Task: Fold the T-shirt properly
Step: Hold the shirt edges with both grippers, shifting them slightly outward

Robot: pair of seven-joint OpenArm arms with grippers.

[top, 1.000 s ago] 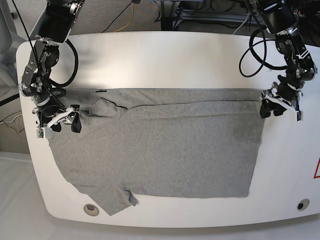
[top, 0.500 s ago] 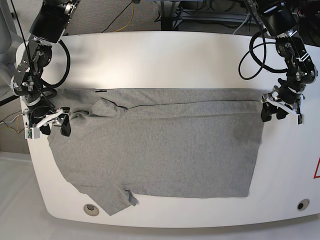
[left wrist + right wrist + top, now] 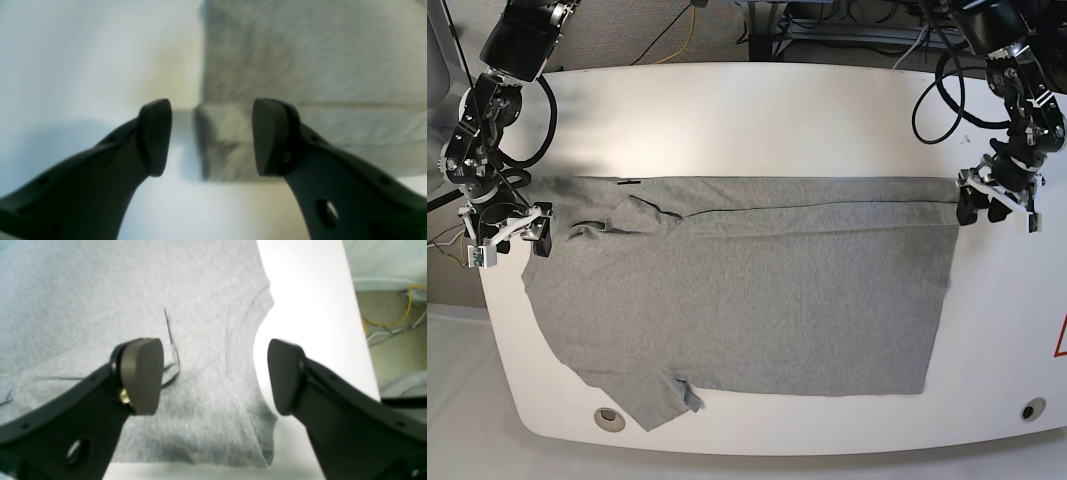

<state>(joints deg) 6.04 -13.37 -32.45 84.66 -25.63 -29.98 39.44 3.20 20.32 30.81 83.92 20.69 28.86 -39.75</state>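
Between both parted pincers (neither gripping) lies the T-shirt (image 3: 747, 290).

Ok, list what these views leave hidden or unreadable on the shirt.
- T-shirt underside, base view: any print is face-down against the table.
- Collar tag, right wrist view: not visible; fabric folds cover it.
- Far hem corner, left wrist view: blurred, layers uncountable.
- Folded-over strip's underside, base view: covered by itself.
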